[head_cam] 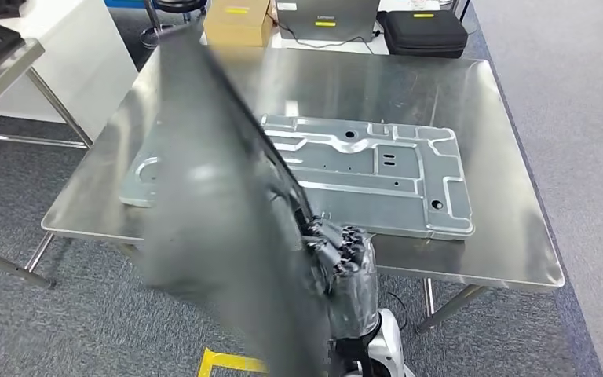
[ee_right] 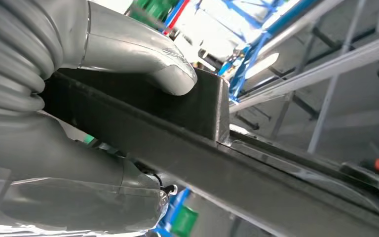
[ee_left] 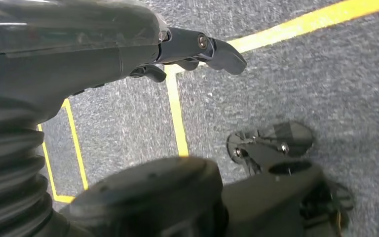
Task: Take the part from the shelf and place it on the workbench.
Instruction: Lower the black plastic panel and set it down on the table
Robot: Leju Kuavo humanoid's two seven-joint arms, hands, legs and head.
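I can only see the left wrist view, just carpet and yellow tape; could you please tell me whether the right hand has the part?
Observer: Yes, the right hand grips a dark panel near its lower edge, thumb pressed on it.
Operator: Thank you. Is the workbench in front of it?
Observer: Yes, the steel table stands just ahead, beyond the panel.
Operator: Is anything on it?
Observer: A grey stamped metal plate lies flat on it.

- The dark part (head_cam: 220, 204), held by the right hand (head_cam: 344, 255), is showing blurred and is hiding the near left of the metal plate (head_cam: 377, 169).
- The laptop (head_cam: 326, 17) is running off the head view's top edge.
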